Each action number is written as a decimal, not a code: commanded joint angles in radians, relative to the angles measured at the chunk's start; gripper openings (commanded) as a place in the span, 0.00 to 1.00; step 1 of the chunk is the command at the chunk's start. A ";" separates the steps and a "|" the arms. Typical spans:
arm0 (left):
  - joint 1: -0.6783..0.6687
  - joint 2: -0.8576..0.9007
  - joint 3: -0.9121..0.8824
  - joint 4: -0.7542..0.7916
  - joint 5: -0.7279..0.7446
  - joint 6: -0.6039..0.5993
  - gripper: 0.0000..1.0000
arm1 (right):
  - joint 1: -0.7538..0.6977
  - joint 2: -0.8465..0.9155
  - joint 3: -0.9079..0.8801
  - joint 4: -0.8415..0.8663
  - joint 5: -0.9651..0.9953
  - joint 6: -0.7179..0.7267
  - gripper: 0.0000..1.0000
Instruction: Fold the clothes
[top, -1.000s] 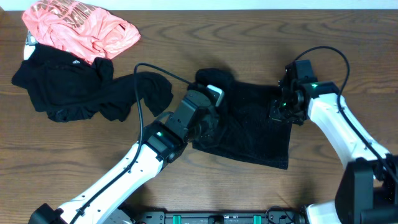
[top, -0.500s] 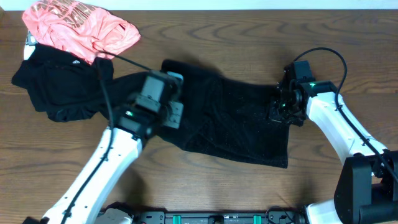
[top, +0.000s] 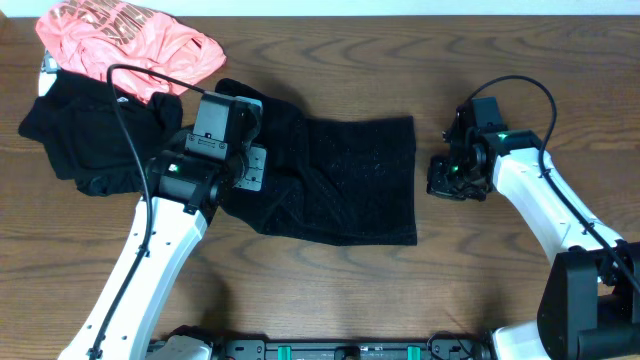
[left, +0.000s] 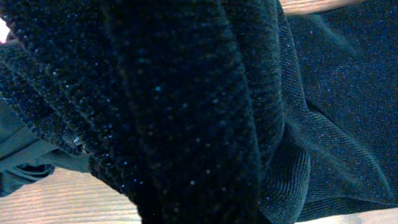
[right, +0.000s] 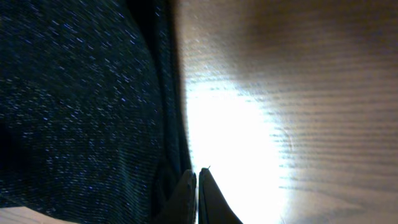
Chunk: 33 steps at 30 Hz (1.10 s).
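- Clothes are barely begun, I judge: none of the three lies folded yet.
- Large black speckled coarse-knit garment (top: 350, 180) lies mid-way along the brown wooden table (top: 330, 300). Its right part is flat and its left edge is bunched.
- My left gripper (top: 252, 168) is pinched narrow on that bunch. My right gripper (top: 445, 178) is closed and empty, just off the garment's right edge.
- Smooth matte black top (top: 90, 140) and coral-pink printed shirt (top: 130, 40) lie crumpled at the far-left corner, touching.

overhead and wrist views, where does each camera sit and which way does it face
overhead: above the table, looking straight down; left arm and right arm show.
left wrist: pressed close to the speckled garment; no fingers show.
right wrist: low, facing bare wood beside the garment's edge; shut right end effector shows.
shared: all three see the speckled garment.
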 joint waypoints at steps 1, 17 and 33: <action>-0.019 -0.011 0.035 0.011 -0.029 0.006 0.06 | -0.001 0.001 0.012 0.019 -0.029 -0.017 0.03; -0.289 0.060 0.035 0.139 -0.030 0.006 0.06 | 0.020 0.004 0.012 0.055 -0.029 -0.005 0.04; -0.491 0.254 0.035 0.281 -0.029 0.005 0.06 | 0.024 0.010 0.011 0.057 -0.029 -0.005 0.04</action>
